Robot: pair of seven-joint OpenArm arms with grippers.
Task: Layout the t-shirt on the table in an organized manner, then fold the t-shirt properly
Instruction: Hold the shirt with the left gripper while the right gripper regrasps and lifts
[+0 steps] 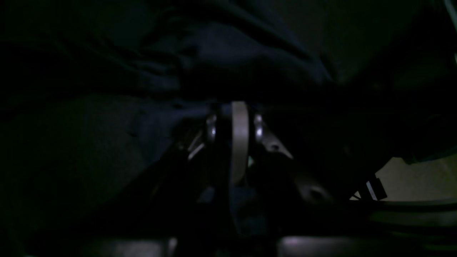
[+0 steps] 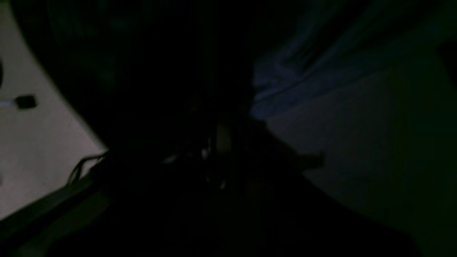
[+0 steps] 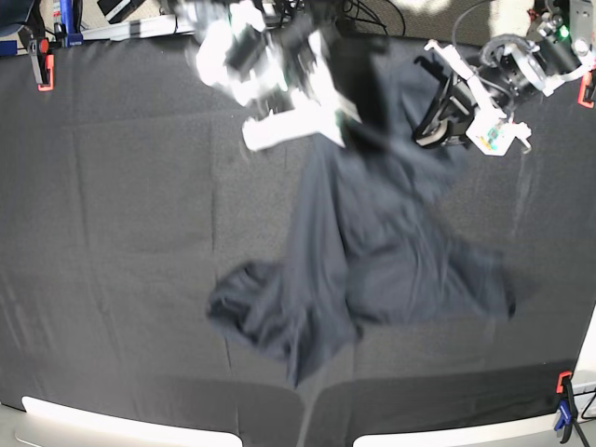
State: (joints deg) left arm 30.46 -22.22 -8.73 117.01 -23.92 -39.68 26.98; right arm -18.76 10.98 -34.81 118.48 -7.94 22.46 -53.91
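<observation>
The dark navy t-shirt (image 3: 372, 251) hangs from both grippers at the far side of the table (image 3: 121, 233), and its lower part lies crumpled and spread on the black cloth. My left gripper (image 3: 430, 126) is at the upper right, shut on a fold of the shirt. In the left wrist view its fingers (image 1: 235, 107) pinch the dark cloth (image 1: 228, 53). My right gripper (image 3: 349, 112), blurred, is shut on the shirt's upper edge near the top middle. The right wrist view is very dark; bluish cloth (image 2: 285, 82) shows beside the gripper (image 2: 221, 142).
Orange clamps sit at the far left corner (image 3: 43, 70), the far right edge (image 3: 587, 88) and the near right corner (image 3: 562, 384). The pale rim (image 3: 93, 419) runs along the near edge. Cables and gear lie behind the far edge.
</observation>
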